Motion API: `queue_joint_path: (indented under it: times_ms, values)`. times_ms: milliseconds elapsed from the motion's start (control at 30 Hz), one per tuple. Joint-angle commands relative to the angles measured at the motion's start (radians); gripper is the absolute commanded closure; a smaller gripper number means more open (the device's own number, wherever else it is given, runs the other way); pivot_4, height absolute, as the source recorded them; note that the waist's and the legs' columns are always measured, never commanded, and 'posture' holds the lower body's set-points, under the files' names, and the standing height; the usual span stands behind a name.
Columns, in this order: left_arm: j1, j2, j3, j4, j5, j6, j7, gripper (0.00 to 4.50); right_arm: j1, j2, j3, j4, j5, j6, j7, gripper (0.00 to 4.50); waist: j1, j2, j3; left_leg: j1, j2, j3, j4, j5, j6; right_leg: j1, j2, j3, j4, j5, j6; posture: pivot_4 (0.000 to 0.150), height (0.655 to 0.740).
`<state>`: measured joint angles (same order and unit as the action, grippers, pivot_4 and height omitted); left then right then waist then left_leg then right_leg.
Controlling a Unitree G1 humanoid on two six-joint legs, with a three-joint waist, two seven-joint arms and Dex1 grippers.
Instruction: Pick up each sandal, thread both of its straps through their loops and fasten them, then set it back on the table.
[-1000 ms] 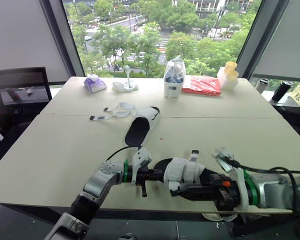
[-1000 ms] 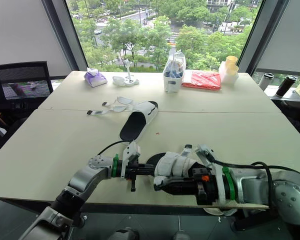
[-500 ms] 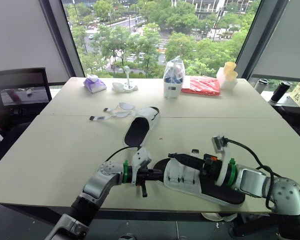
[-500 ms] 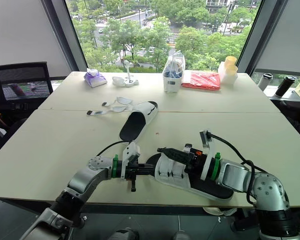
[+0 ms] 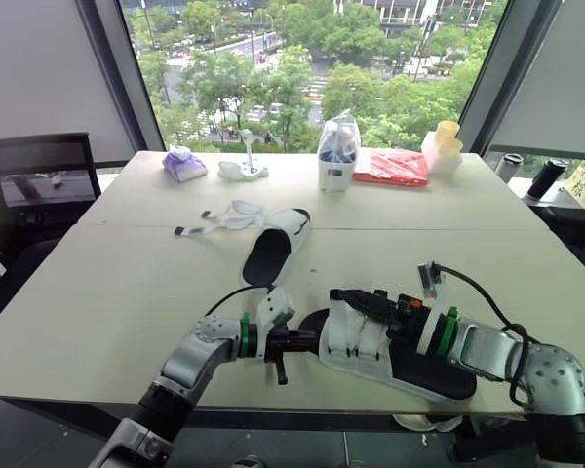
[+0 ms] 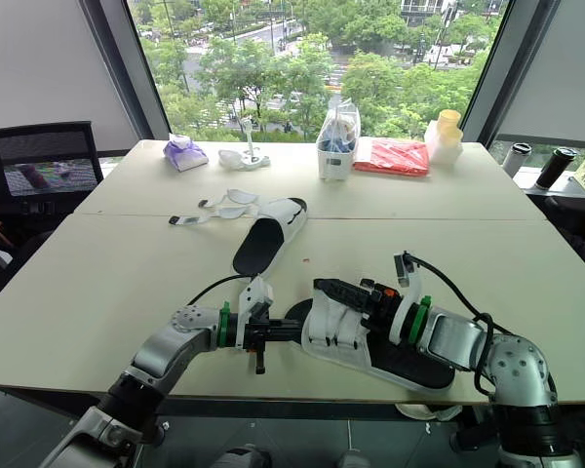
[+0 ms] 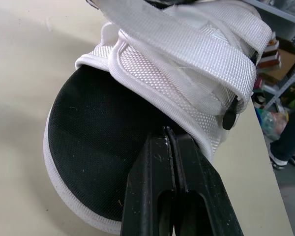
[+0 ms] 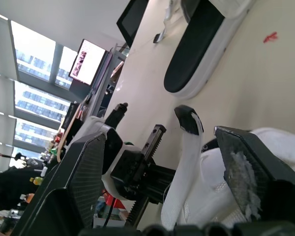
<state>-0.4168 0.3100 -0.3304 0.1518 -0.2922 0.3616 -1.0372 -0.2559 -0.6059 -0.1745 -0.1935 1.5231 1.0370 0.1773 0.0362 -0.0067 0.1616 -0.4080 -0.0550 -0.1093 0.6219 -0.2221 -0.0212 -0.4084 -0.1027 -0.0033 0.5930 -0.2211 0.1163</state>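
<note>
Step in hand: strap work on the near sandal point(image 5: 390, 356). It lies flat on the counter point(image 5: 127, 283) at the front edge, toe toward the robot's left and heel to its right.

Left end effector point(image 7: 168, 132): fingers clenched together, tips at the toe, against the rim of the white mesh upper. I cannot tell whether any fabric is pinched between them.

Right end effector point(image 5: 359, 296): released, fingers spread wide and hovering over the upper of the near sandal. One black-tipped strap point(image 8: 189, 132) stands up between them.

Look of the near sandal: black insole, white sole edge, white mesh upper. Two broad webbing straps lie folded across the upper. That upright tip suggests at least one strap is not pressed flat.

Judgement: fastening here is near its end. The next move calls for closing on the raised tip and pressing it down onto the upper, with the toe braced.

Beyond the near sandal, toward the windows: the far sandal point(image 5: 271, 252), insole up. Its straps point(image 5: 226, 216) trail loose on the counter to its left, so that one is not yet begun.
</note>
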Motion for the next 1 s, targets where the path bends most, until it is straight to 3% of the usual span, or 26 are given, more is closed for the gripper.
queue_joint_path:
  times_ms: [33,233,533,633,800,1000]
  values:
    - [0.026,0.016,-0.021,0.058,0.05,0.021,0.018,4.5,-0.091,-0.089,0.017,-0.051,-0.208,-0.075,0.162,1.0,-0.001,0.001,0.001,0.0,0.0,0.0,0.0,0.0,0.0,0.0,0.0,0.0,0.0,0.0,0.0,0.15,0.74]
    - [0.012,0.005,-0.026,0.081,0.055,0.012,0.016,4.5,-0.291,-0.18,0.258,0.07,-0.617,-0.216,0.477,1.0,-0.002,0.003,0.001,0.0,0.0,0.003,0.001,0.0,0.0,0.0,0.001,-0.001,0.0,-0.001,0.002,0.15,0.74]
    - [0.026,-0.003,-0.02,0.076,0.056,0.004,0.037,4.5,-0.448,-0.126,0.421,0.293,-0.853,-0.277,0.805,1.0,0.001,0.002,0.001,-0.001,-0.002,0.002,0.003,0.0,0.0,0.0,-0.001,0.0,0.0,0.001,-0.001,0.15,0.74]
    - [0.036,-0.001,-0.013,0.066,0.052,0.01,0.046,4.5,-0.46,-0.099,0.411,0.313,-0.875,-0.268,0.846,1.81,0.001,0.002,0.001,-0.001,-0.001,0.001,0.003,0.0,0.0,0.0,0.0,0.0,0.001,0.001,-0.001,0.15,0.74]
    - [0.047,0.005,-0.011,0.05,0.051,0.016,0.051,4.5,-0.448,-0.09,0.365,0.273,-0.867,-0.212,0.864,4.41,0.0,0.003,0.001,-0.001,-0.001,0.0,0.002,0.0,0.0,0.0,0.0,0.0,0.002,0.001,-0.001,0.15,0.74]
    - [0.039,0.004,-0.017,0.059,0.054,0.007,0.045,4.5,-0.432,-0.082,0.241,0.213,-0.828,-0.153,0.808,4.47,0.0,0.003,0.001,-0.001,-0.001,0.0,0.002,0.0,0.0,-0.001,0.0,0.0,0.002,0.001,-0.001,0.15,0.74]
